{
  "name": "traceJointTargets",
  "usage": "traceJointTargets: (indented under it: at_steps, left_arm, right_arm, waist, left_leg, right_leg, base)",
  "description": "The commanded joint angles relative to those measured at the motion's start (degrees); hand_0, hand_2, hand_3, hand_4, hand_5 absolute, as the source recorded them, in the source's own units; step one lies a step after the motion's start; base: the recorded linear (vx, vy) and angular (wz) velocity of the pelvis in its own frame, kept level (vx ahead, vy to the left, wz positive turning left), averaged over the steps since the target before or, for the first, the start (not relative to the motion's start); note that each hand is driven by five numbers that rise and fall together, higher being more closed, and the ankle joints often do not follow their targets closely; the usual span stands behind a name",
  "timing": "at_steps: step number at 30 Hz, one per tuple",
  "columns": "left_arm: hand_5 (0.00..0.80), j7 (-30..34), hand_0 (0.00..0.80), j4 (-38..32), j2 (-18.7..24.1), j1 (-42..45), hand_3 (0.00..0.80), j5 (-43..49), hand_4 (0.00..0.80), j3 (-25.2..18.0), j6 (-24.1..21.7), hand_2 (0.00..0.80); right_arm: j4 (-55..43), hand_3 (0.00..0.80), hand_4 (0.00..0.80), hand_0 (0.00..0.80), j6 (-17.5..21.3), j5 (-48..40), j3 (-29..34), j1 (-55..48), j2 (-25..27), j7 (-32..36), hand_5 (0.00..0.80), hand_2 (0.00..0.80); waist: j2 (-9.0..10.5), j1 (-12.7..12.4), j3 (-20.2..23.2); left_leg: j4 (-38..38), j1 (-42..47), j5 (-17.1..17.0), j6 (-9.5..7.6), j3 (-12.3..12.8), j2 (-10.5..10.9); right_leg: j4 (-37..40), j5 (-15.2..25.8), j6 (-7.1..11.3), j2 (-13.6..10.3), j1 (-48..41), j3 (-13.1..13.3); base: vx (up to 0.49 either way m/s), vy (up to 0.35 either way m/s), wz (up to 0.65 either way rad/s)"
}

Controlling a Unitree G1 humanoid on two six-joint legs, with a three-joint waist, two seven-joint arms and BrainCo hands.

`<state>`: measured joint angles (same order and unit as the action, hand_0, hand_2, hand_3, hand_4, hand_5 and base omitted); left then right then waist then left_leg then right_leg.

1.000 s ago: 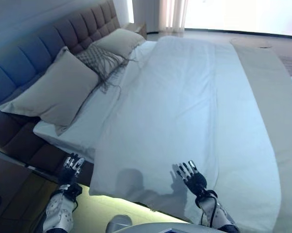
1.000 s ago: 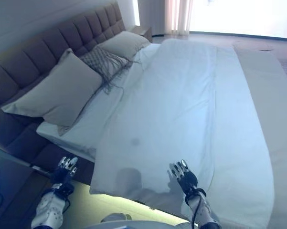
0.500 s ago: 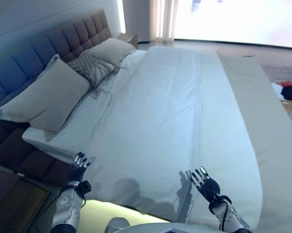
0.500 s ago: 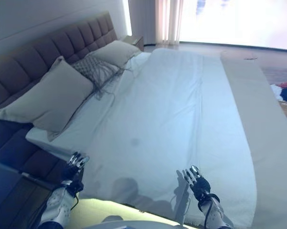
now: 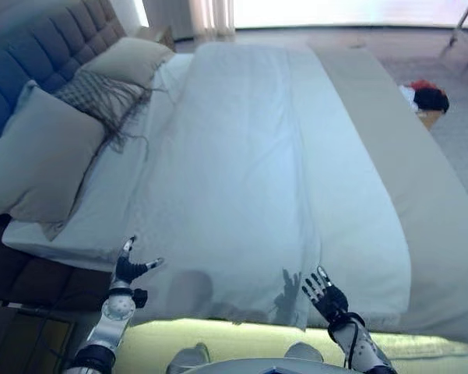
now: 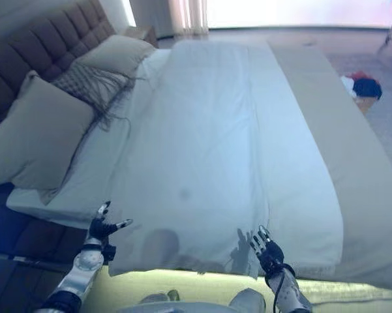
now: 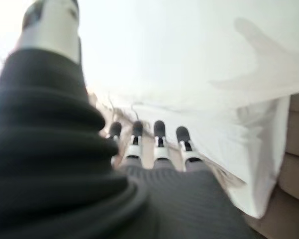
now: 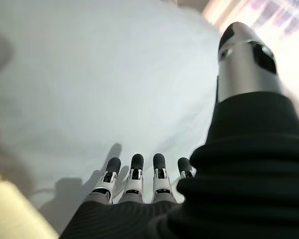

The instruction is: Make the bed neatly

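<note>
A white duvet (image 5: 249, 171) lies spread flat over the bed, its near edge hanging over the bed's side. A beige strip of bedding (image 5: 389, 156) runs along its right. Three pillows lean at the tufted headboard (image 5: 39, 47): a large grey one (image 5: 31, 156), a fringed patterned one (image 5: 101, 97) and a light one (image 5: 136, 58). My left hand (image 5: 128, 269) is open and empty at the duvet's near left corner. My right hand (image 5: 327, 294) is open and empty just before the near edge. In the right wrist view its straight fingers (image 8: 134, 172) hover over the white cloth (image 8: 79, 89).
A pile of dark and red clothes (image 5: 427, 95) lies on a tan box at the far right. A dark bedside table (image 5: 15, 335) stands at the lower left. A lit strip (image 5: 241, 343) runs under the bed's near side.
The camera has swung right, so the whole scene has shifted left. Both hands have stayed open and low at the duvet's near edge; the left thumb now spreads outward.
</note>
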<state>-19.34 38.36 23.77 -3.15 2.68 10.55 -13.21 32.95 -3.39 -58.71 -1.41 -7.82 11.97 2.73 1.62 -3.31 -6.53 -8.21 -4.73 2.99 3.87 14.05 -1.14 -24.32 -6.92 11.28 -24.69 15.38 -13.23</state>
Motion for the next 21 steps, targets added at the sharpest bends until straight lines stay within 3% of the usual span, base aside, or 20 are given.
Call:
traceJointTargets:
  at_steps: [1, 4, 6, 10, 21]
  left_arm:
    - [0.000, -5.82, 0.000, -2.57, 1.30, -3.40, 0.000, 2.65, 0.000, -1.80, -3.02, 0.000]
    - [0.000, -9.03, 0.000, -2.04, 1.74, -5.49, 0.000, 2.11, 0.000, -0.21, -3.68, 0.000]
    - [0.000, -13.81, 0.000, -0.13, 2.78, -11.21, 0.000, 1.52, 0.000, 2.42, -4.60, 0.000]
    - [0.000, -22.23, 0.000, 3.60, 1.21, -19.14, 0.000, 4.42, 0.000, 6.83, -4.51, 0.000]
    - [0.000, -34.69, 0.000, 6.61, -0.27, -23.72, 0.000, 20.41, 0.000, 13.44, 9.24, 0.000]
  right_arm:
    - [-0.31, 0.000, 0.000, 0.000, 3.87, -1.86, 1.13, 2.95, -0.21, 0.84, 0.000, 0.000]
    - [0.64, 0.000, 0.000, 0.000, 5.54, -2.98, 0.18, 4.54, 0.62, 2.57, 0.000, 0.000]
    - [0.32, 0.000, 0.000, 0.000, 9.02, -5.56, -2.19, 8.04, 1.70, 4.45, 0.000, 0.000]
    - [-1.03, 0.000, 0.000, 0.000, 13.38, -8.13, -4.66, 14.92, 4.29, 4.25, 0.000, 0.000]
    - [-11.08, 0.000, 0.000, 0.000, 7.25, -3.64, -5.60, 25.32, 12.39, 0.78, 0.000, 0.000]
  waist:
    - [1.18, -0.27, -3.87]
    - [1.44, -0.04, -5.98]
    - [1.38, 0.26, -9.23]
    - [0.56, 0.31, -13.49]
    - [-3.27, 2.92, -15.83]
  left_leg:
    - [-10.73, -5.33, 6.29, -7.82, -3.54, 0.90]
    - [-12.87, -8.84, 6.13, -7.03, -4.11, -0.82]
    - [-14.00, -14.22, 5.90, -5.11, -5.02, -2.95]
    - [-17.39, -24.05, 3.80, -3.49, -6.48, -3.84]
    - [-16.19, -31.28, -1.47, -1.16, -5.56, -3.99]
  right_leg:
    - [9.05, 17.07, 0.06, 1.26, 0.74, -0.97]
    - [8.46, 16.62, 0.13, 2.19, 3.52, -0.22]
    - [7.08, 15.08, 0.64, 3.38, 7.32, -0.34]
    - [3.60, 14.15, -0.28, 3.04, 15.42, -1.27]
    - [-0.69, 12.91, -0.77, 2.03, 25.71, 0.92]
  base:
    - [-0.048, -0.044, 0.04]
    - [-0.208, -0.111, -0.03]
    - [-0.395, -0.162, 0.02]
    - [-0.314, -0.002, 0.04]
    - [-0.044, 0.206, -0.06]
